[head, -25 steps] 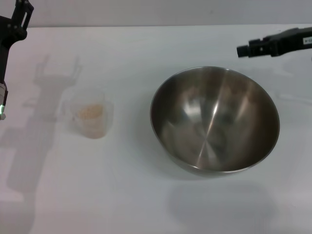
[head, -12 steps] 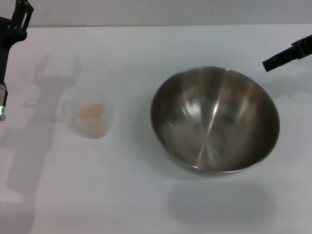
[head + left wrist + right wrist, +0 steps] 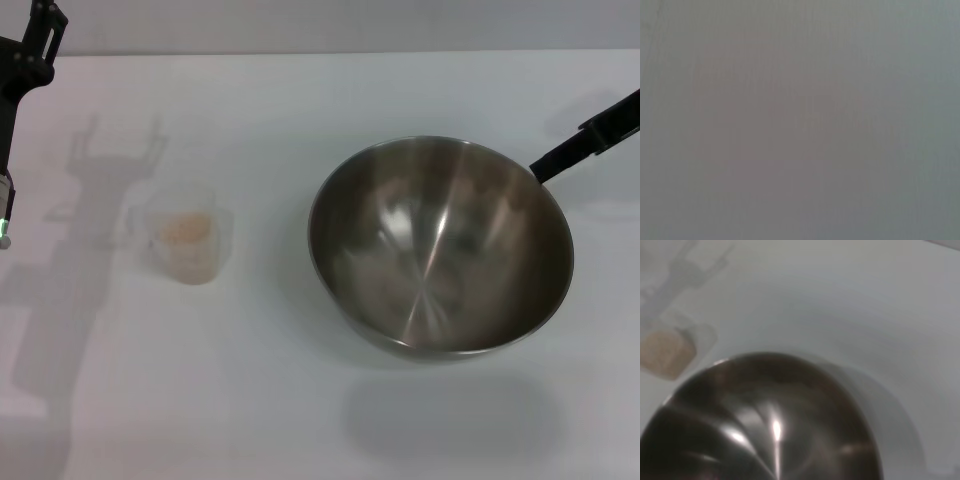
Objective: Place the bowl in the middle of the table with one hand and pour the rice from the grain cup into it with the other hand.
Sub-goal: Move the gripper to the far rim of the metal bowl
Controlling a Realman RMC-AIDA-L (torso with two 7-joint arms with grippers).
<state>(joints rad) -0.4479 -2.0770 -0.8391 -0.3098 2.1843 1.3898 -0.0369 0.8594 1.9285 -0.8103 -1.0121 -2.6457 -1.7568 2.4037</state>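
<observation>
1. We watched the right gripper [image 3: 590,142] come down fast: a second earlier it had hung level near the table's far right edge, and now its dark finger slanted down to the far right rim of the large round stainless-steel mixing bowl [image 3: 440,250].

2. We could not tell whether that finger touched the rim or only crossed it from the head view, but the pincer stood partly open.

3. The right wrist view backed the approach: the bowl's shiny inside [image 3: 765,425] filled the near part of its picture.

4. The bowl itself had not shifted in that second. It sat empty on the plain white tabletop [image 3: 300,400], a little right of the middle, so we judged the placing step only just begun.

5. The small translucent plastic grain cup [image 3: 187,240] stood upright, well apart to the bowl's left, with the pale beige rice [image 3: 185,228] inside it, untouched.

6. The left gripper [image 3: 25,60] stayed parked at the far left corner, fingers open; its wrist view showed only blank grey.

7. Our read: a grasp on the rim came next, and pouring waited on that.
</observation>
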